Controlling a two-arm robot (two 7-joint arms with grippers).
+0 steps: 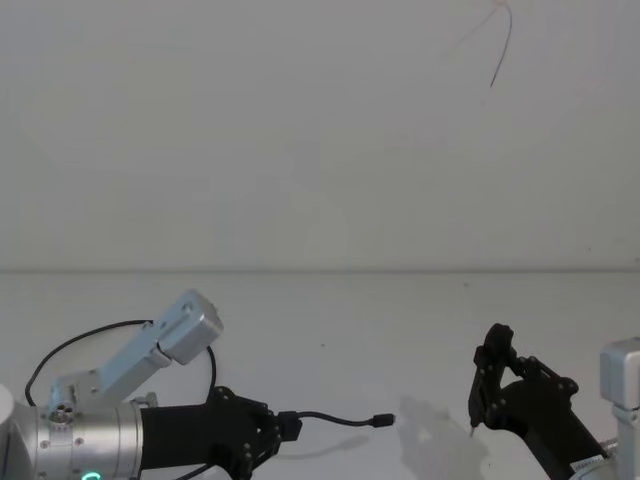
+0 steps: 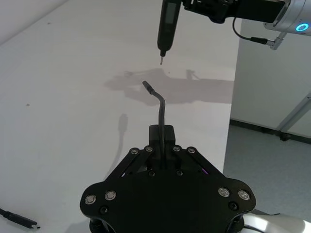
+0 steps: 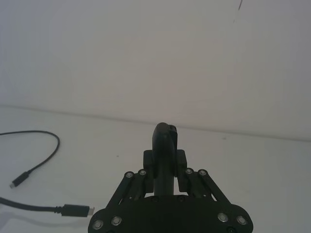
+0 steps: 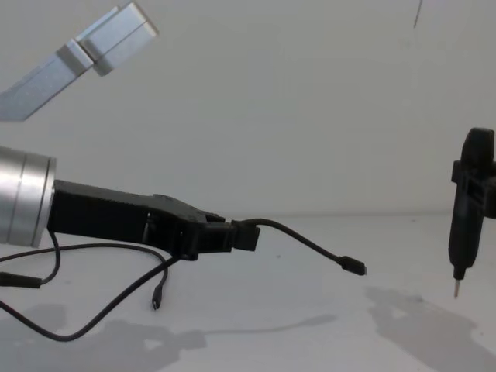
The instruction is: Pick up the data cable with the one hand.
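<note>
Over the white table (image 1: 330, 330), the left gripper (image 1: 272, 428), on its silver wrist (image 4: 23, 200), is clenched on the data cable (image 4: 298, 240) by its thin cord. The short free end arcs forward to a small plug (image 4: 353, 266) held clear of the surface, and the slack droops under the wrist toward the tabletop. The right gripper (image 1: 495, 385), well apart on the right, is clamped around a slim black tool (image 4: 465, 225), tip down. The grasp looks made. The next move calls for raising that 1 arm until the trailing slack leaves the table without snagging.
</note>
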